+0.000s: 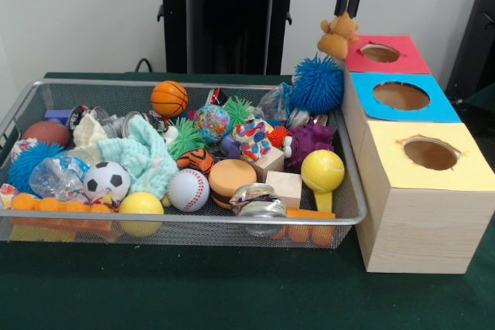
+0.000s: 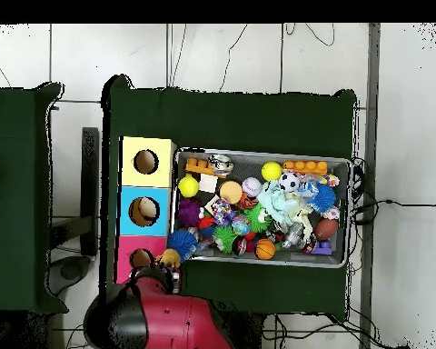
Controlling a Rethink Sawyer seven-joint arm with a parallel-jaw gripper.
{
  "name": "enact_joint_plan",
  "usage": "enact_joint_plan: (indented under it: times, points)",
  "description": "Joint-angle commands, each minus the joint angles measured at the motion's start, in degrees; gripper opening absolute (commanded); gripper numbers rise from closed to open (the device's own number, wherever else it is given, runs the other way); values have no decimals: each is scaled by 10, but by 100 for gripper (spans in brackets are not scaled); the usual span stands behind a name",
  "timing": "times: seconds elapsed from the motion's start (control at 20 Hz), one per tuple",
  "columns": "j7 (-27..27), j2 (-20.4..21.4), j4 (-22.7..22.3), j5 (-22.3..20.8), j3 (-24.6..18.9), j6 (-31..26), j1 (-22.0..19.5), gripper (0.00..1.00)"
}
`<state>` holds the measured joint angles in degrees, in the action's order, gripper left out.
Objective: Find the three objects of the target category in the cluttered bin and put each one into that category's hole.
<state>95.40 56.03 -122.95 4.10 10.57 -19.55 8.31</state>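
The silver wire-mesh bin [image 1: 193,222] fills the left and middle of the table and is crowded with toys; it also shows in the overhead view [image 2: 258,154]. My gripper [image 1: 349,13] is shut on the tan-orange bear [image 1: 338,35]. It holds the bear in the air by the head, above the bin's far right corner and just left of the red-topped hole [image 1: 380,53]. In the overhead view the bear [image 2: 170,259] hangs right beside the red hole [image 2: 141,258]. The orange tiger with black stripes [image 1: 196,160] lies among the toys in the middle of the bin. A third plush, the purple one, shows at the bin's right.
The blue-topped hole [image 1: 401,96] and the yellow-topped hole [image 1: 430,152] follow the red one in a row of boxes at the bin's right. A blue spiky ball [image 1: 317,84] sits under the bear. A purple plush [image 1: 309,143], a basketball [image 1: 168,98] and other balls lie in the bin.
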Motion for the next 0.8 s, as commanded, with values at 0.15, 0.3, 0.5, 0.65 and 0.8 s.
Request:
enact_joint_plan:
  times: [0.15, 0.3, 0.5, 0.65, 0.8]
  points:
    - [46, 50, -13, -12, 5, -91, -55, 0]
    - [40, 53, -2, -21, 4, -107, -62, 0]
    - [40, 47, 4, -22, -6, -102, -72, 0]
    - [53, 42, 14, -23, -7, -107, -64, 0]
    - [67, 47, 20, -21, -3, -123, -48, 0]
